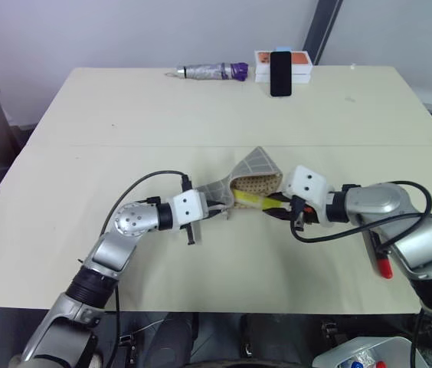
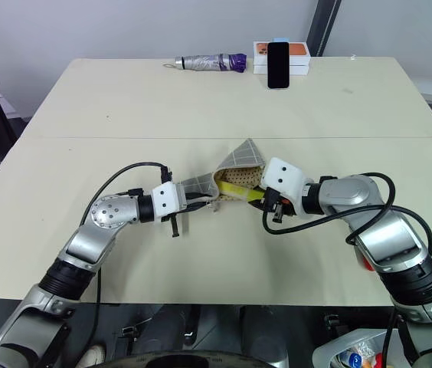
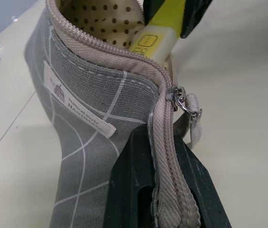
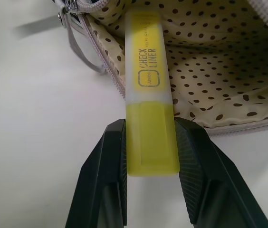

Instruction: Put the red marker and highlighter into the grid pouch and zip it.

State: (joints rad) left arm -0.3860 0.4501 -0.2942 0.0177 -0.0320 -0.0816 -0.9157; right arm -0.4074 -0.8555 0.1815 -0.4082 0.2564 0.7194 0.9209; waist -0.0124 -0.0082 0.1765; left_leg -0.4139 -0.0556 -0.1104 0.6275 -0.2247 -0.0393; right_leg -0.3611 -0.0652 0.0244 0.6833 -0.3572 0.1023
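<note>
Left eye view: umbrella (image 1: 210, 72), phone (image 1: 280, 73) far edge.

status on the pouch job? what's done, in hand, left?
Done: grid pouch is unzipped, its edge pinched by the left gripper.
In hand: right gripper holds the highlighter, front end inside the mouth.
Left: release it, load the red marker lying on the table under the right arm, zip.

My black fingers (image 4: 198, 166) look like matt ribbed plastic. The highlighter (image 4: 149, 123) is smooth, slightly glossy yellow plastic. The grid pouch (image 3: 84, 118) is matt woven grey cloth (dotted fabric lining), with coarse webbing zip tape and a shiny metal slider. The table (image 1: 201, 107) looks smooth and matt.
</note>
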